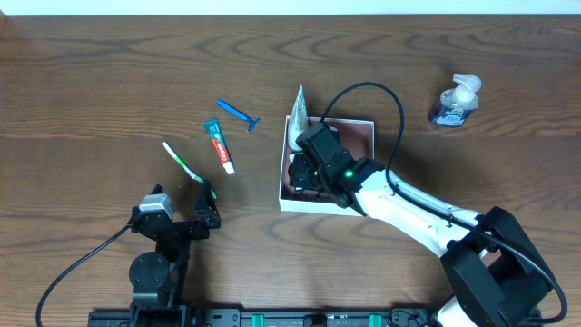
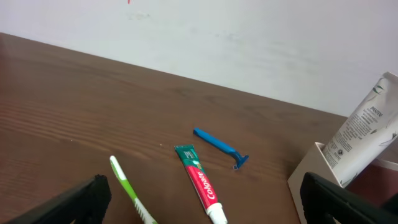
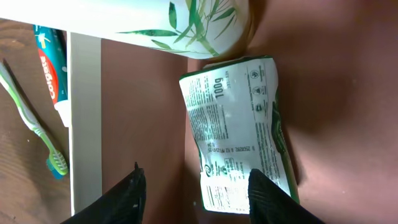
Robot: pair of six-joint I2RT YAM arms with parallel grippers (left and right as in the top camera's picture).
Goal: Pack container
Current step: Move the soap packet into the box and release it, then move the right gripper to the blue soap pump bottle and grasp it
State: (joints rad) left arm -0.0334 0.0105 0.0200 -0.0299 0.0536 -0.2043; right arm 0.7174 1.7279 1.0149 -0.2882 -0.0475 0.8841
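While over the container, right jaws apart

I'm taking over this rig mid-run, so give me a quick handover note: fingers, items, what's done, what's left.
Left gripper: fingers wide open, empty, near the toothbrush.
Right gripper: fingers apart over the container, holding nothing.
Done: green-white packet lies inside; white tube leans in its corner.
To do: toothbrush, toothpaste and blue razor lie on the table left of the container; pump bottle stands to its right.
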